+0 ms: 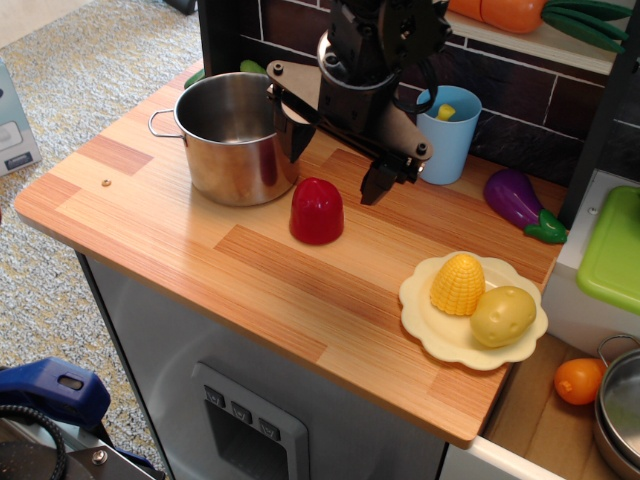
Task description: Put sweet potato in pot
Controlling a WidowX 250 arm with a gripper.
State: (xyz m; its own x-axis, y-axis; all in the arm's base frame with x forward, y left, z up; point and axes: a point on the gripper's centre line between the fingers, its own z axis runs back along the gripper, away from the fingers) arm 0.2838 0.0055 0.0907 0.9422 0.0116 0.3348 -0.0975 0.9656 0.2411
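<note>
A black robot pincer (335, 160) hangs with its jaws spread wide and empty above a wooden bench (250, 280). Just below it, the red toy sweet potato (317, 211) stands on the bench, right beside the stainless-steel pot (237, 135). A light blue cup (452, 135) and purple eggplant (516, 200) sit behind.

The tabletop (200, 270) has a striped wood pattern, light tan with darker orange-brown blocks. The pot (235, 137) is shiny silver. At its 4 o'clock the sweet potato (317, 211) is glossy red. The pincer (335, 160) is black. The cup (452, 135) is light blue, the eggplant (515, 200) is purple with a green end. The plate (440, 320) is pale yellow; the corn (458, 284) is yellow, the potato (503, 316) yellow-tan.
</note>
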